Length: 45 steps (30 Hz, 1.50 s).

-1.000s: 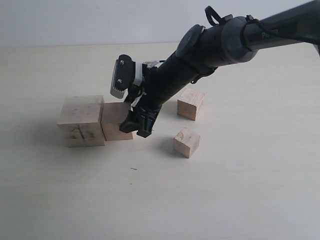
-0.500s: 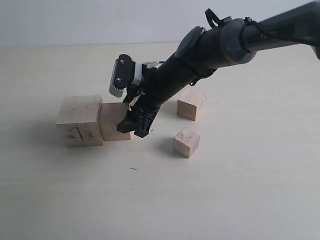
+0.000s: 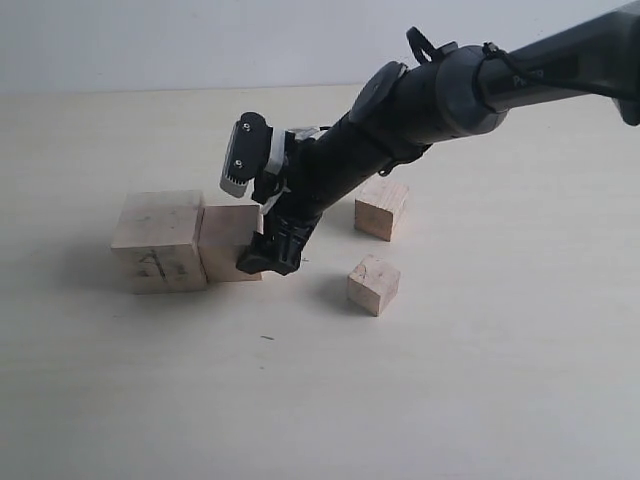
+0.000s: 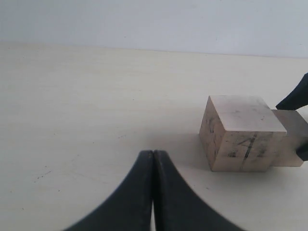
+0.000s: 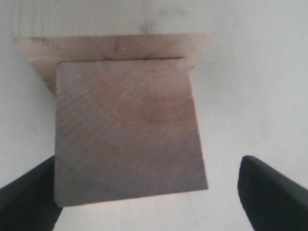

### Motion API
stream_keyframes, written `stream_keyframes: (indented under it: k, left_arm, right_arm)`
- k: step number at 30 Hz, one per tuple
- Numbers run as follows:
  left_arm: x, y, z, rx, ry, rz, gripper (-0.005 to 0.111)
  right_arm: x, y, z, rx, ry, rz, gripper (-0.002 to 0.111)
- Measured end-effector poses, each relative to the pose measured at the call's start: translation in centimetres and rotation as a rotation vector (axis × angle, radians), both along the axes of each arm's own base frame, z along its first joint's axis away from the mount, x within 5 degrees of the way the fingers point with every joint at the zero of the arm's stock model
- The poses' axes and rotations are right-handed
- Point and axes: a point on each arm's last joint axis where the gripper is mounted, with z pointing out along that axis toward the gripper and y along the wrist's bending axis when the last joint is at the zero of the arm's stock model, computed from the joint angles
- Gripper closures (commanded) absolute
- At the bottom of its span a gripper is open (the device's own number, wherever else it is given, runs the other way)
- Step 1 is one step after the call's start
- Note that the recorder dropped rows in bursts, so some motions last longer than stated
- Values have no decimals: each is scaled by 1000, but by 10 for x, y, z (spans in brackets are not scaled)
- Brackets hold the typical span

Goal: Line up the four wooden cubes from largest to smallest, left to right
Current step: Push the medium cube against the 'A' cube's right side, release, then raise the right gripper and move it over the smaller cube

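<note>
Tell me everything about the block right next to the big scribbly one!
The second-largest cube is pale bare wood with curved grain rings on top. It sits flat and upright on the table, one side pressed against the taller largest cube. The right gripper straddles it with open jaws: one finger stands clear of it, the other is so close that I cannot tell if it touches.

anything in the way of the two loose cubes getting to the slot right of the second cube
Only the right claw, open around the second cube and standing in that slot; the table between is bare.
</note>
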Motion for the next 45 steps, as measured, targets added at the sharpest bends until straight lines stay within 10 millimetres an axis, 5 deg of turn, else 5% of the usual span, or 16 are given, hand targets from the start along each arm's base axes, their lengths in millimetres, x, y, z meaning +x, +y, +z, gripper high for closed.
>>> stream_keyframes:
  k: [7,20,29,39,45]
  left_arm:
    - [0,0,0,0,0,0,107]
    - [0,0,0,0,0,0,107]
    - [0,0,0,0,0,0,107]
    - [0,0,0,0,0,0,107]
    - [0,0,0,0,0,0,107]
  right_arm:
    - [-4,-5,1,-64,41,7,18]
    - [-13,-26,67,-170,75,-136,18]
    - [-2,-49,73,-373,-26,-318,18]
    - [-1,-57,99,-344,-92,-342,18]
    - [20,-87,114,-293,-86,-469,18]
